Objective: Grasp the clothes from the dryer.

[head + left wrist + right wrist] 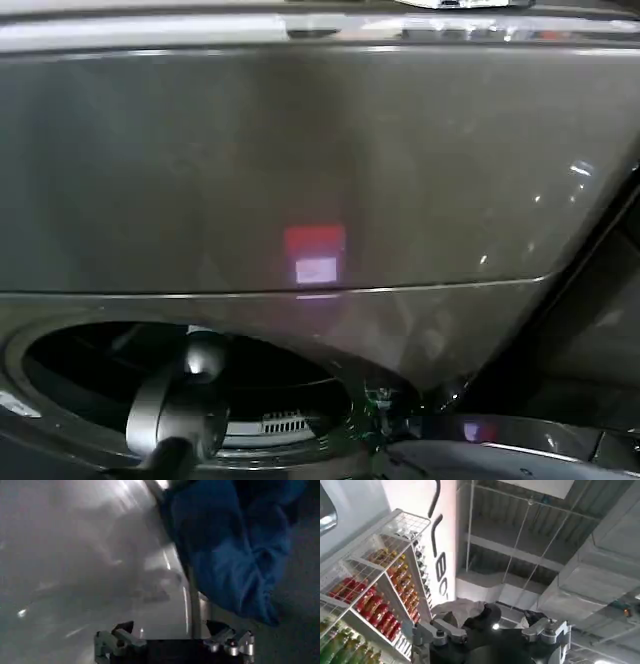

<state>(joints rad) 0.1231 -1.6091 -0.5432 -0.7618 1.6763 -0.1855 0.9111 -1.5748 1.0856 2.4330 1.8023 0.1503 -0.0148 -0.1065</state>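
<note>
The dryer [300, 170] filled the head view, its porthole at the near left, where the left arm reached in. Inside the drum, the left gripper [172, 635] was held with fingers apart, just short of the blue clothes [235, 555]. The reach step was judged in hand; advancing and closing on the cloth was called for next. The right gripper [492, 630], fingers apart, was pointed up at the ceiling, well clear of the machine.

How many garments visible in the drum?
1: a blue garment lies inside the steel drum of the dryer, just ahead of the left end effector, which is open. More may be hidden deeper inside.
</note>
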